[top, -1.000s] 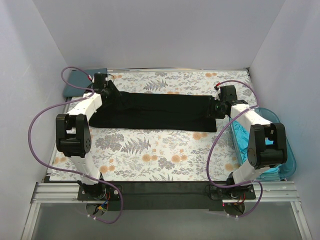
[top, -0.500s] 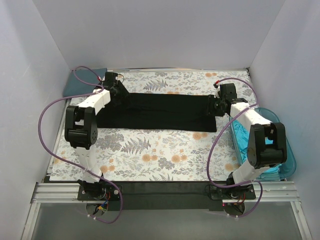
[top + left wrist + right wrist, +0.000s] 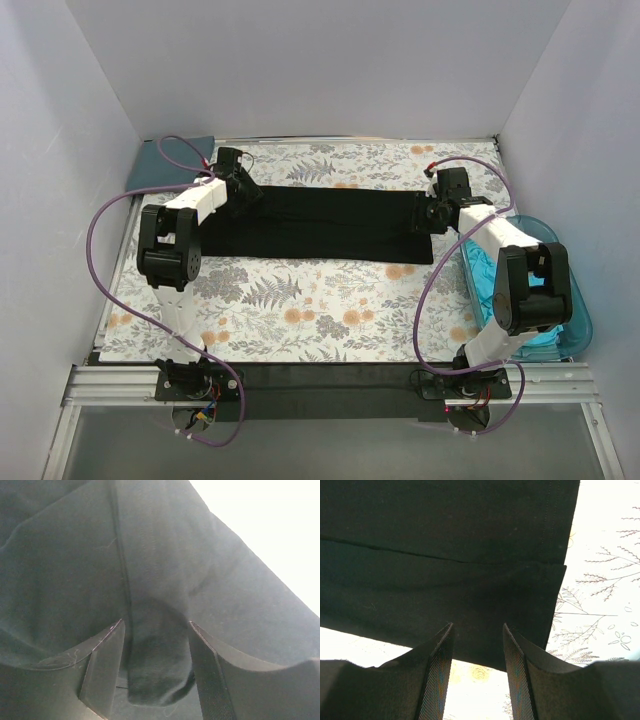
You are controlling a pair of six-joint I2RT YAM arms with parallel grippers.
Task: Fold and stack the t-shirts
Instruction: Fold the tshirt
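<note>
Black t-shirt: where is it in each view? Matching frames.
Top external: black t-shirt lies as a long band across the upper middle.
Left wrist: shirt fills most of the frame, close up.
Right wrist: shirt covers the upper frame.
Shared landmark: floral table cloth, also at the right wrist's right edge; washed out white in left wrist.

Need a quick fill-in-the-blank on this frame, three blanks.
The t-shirt spread between the left gripper and right gripper is ___. The turquoise t-shirt lies inside the teal ___. The blue-grey t-shirt sits in the table's far ___ corner.
Missing: black; tub; left.
</note>
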